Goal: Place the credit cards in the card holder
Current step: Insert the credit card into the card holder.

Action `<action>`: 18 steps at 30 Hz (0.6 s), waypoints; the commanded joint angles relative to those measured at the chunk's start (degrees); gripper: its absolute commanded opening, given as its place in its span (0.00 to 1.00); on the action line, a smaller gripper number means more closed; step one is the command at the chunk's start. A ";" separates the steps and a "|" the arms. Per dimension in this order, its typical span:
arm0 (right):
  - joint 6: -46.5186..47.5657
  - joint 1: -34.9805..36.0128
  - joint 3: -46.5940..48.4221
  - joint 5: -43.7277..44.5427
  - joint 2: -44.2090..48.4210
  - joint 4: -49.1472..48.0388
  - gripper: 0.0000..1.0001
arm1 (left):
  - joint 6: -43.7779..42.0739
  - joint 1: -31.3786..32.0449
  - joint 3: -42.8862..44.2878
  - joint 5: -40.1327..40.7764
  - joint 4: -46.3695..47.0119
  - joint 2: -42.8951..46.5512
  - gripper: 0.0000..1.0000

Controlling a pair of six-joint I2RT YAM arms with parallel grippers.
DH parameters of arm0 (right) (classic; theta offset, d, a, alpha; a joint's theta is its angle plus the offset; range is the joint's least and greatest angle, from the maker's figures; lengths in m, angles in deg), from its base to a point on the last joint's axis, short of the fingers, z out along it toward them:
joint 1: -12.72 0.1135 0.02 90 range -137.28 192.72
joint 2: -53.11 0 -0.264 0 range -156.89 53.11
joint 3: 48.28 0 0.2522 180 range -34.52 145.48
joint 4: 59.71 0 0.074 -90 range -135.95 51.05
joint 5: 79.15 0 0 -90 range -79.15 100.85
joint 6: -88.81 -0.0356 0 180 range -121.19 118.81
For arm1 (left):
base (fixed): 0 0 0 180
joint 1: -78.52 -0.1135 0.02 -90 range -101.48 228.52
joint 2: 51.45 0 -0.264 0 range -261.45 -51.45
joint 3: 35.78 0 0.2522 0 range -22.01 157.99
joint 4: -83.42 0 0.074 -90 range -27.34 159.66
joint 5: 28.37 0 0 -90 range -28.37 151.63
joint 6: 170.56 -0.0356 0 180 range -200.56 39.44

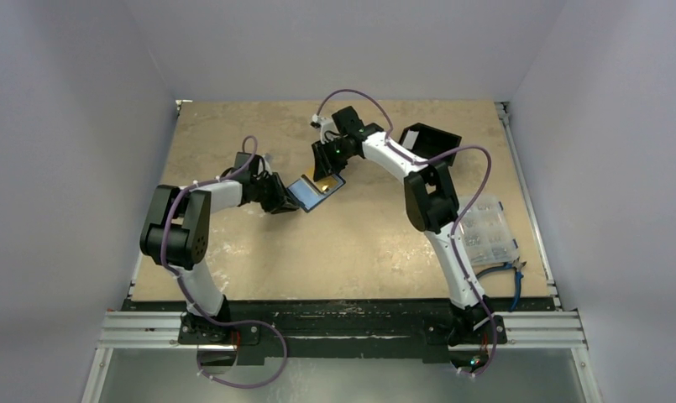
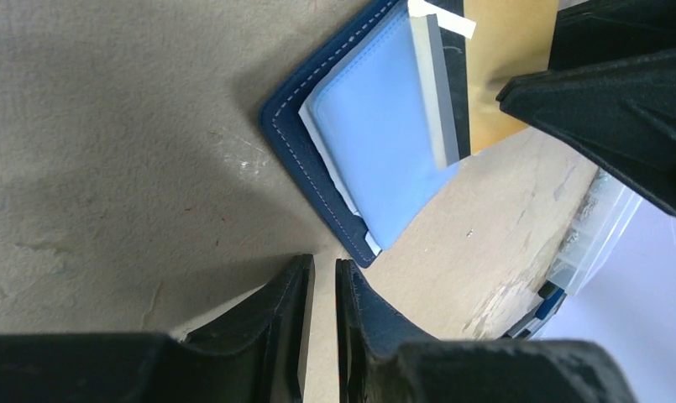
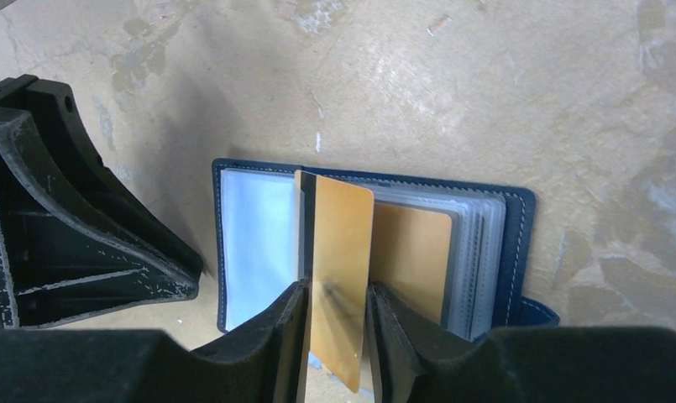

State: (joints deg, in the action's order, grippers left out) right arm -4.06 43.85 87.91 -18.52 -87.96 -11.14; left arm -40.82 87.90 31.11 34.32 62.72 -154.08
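Observation:
The navy-blue card holder (image 1: 315, 191) lies open on the table; its pale blue sleeves (image 2: 376, 134) face up. My right gripper (image 3: 336, 294) is closing on a gold card (image 3: 338, 243) that stands on edge just above the holder's middle fold. A second gold card (image 3: 410, 260) lies in a sleeve on the holder's right half. My left gripper (image 2: 324, 264) is empty, its jaws nearly together, with its tips on the table just off the holder's near corner (image 2: 317, 159). In the top view my left gripper (image 1: 284, 200) is left of the holder and my right gripper (image 1: 326, 164) is above it.
A black open-sided box (image 1: 431, 143) stands at the back right. A clear plastic compartment box (image 1: 488, 228) sits at the right edge, with blue-handled pliers (image 1: 502, 273) in front of it. The left gripper's fingers (image 3: 82, 227) are close to the holder's left side.

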 commanded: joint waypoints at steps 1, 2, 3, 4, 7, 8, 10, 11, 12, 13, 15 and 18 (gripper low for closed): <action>-2.88 -1.78 -1.84 -1.61 0.44 0.83 0.36 | 0.23 -0.33 0.96 -2.96 1.22 2.41 0.20; -3.67 -2.07 -2.13 -2.74 0.45 0.61 0.35 | 0.31 -0.33 1.30 -3.51 1.29 2.54 0.20; -4.27 -2.32 -2.27 -3.96 0.31 0.54 0.35 | 0.46 -0.33 1.67 -4.10 1.43 2.71 0.20; -4.93 -2.51 -2.26 -4.71 0.09 0.60 0.33 | 0.50 -0.29 1.89 -5.00 1.75 2.82 0.20; -6.04 -3.30 -1.00 -5.41 -1.24 2.03 0.24 | 0.72 -0.33 2.98 -6.00 1.38 3.16 0.20; -6.41 -3.54 -0.83 -5.56 -1.56 2.40 0.21 | 0.95 -0.31 3.16 -6.00 1.51 3.33 0.20; -6.76 -4.15 -1.15 -7.31 -1.87 2.59 0.19 | 1.59 -0.33 3.37 -6.20 2.13 3.57 0.20; -6.75 -4.24 -1.08 -7.78 -2.07 2.88 0.18 | 2.19 -0.33 3.43 -6.56 2.76 3.47 0.20; -6.52 -4.31 -0.91 -8.07 -2.16 3.12 0.16 | 2.89 -0.33 3.51 -7.00 3.58 3.30 0.20; -6.33 -4.25 -0.65 -8.38 -2.41 3.42 0.13 | 3.67 -0.33 3.59 -7.46 4.43 2.98 0.20; -5.72 -4.34 0.62 -9.89 -3.54 4.40 0.06 | 5.22 -0.33 4.08 -7.98 5.90 2.00 0.19; -5.20 -4.31 3.80 -10.57 -5.78 7.02 0.02 | 6.97 -0.33 4.62 -7.57 9.10 0.02 0.18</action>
State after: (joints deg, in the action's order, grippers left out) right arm -10.64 39.53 88.28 -28.68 -90.52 -8.87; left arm -37.06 87.90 33.12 28.27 66.09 -152.90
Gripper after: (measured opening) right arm 0.052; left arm 0.188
